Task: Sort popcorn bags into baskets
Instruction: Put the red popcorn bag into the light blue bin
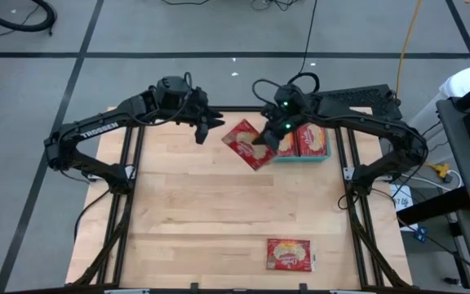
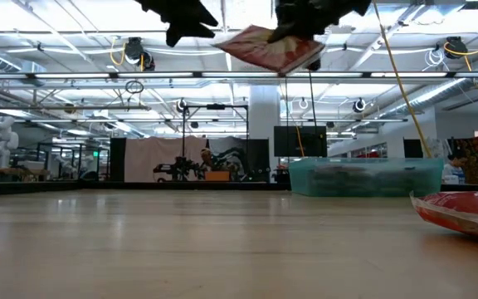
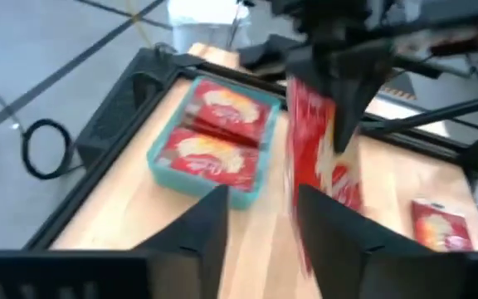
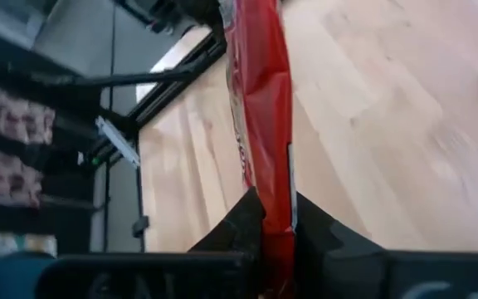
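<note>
My right gripper (image 4: 276,218) is clamped on the edge of a popcorn bag (image 1: 246,144), fingers pinched tight on the red film, and the bag hangs in the air just beside the teal basket (image 1: 302,158), on the side toward my other arm. My left gripper (image 1: 205,131) sits a little farther from the basket on that same side, its jaws parted and empty, the bag's free edge hanging just ahead of them.

I judge the bag is mine alone now, so the job is to carry it over the basket and lay it flat. Two bags (image 3: 210,139) already lie side by side in there, so I should bring this one level above them, lower until it nearly rests on them, and only then let go; dropped tilted, it could slide over the low wall. My left should back clear first.

One more bag (image 1: 289,254) lies on the table well away from the basket, near the front edge, waiting its turn
</note>
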Available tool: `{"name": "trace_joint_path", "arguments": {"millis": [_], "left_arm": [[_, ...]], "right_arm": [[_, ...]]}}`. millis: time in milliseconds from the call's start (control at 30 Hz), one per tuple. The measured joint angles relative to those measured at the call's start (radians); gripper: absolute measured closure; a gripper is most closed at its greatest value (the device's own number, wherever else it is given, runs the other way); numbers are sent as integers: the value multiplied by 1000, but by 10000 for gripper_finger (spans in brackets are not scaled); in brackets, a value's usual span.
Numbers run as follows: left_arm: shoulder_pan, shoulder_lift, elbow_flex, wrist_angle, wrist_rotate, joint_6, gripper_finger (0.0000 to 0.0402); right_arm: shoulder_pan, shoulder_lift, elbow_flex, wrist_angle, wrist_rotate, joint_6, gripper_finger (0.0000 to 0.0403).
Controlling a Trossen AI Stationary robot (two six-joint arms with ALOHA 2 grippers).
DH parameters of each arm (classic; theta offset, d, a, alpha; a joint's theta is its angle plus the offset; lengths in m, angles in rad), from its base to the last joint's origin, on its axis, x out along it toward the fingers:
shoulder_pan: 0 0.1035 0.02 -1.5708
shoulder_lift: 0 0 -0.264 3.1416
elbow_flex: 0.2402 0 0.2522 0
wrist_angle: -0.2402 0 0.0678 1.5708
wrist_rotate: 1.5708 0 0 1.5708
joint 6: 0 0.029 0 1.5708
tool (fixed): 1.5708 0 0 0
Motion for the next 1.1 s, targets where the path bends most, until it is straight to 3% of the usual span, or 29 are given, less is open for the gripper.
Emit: {"name": "trace_joint_path", "arguments": {"millis": [200,300,500,700,900,1100], "left_arm": [[13,0,0,-111,-13,-43,195],[14,0,0,-182,-12,-74,183],[13,0,0,-305,7,-95,197],[5,0,0,-378,66,-107,231],[0,-1,0,-353,103,-128,261],[-25,-1,0,-349,104,-140,280]], "right_arm": [[-11,-60,0,-43,14,159,392],[-36,-99,0,-103,80,230,392],[-112,-172,0,-308,331,233,393],[-231,-188,-6,-457,377,277,393],[-327,-188,-112,-353,373,348,393],[-342,-189,-298,-98,321,454,388]]}}
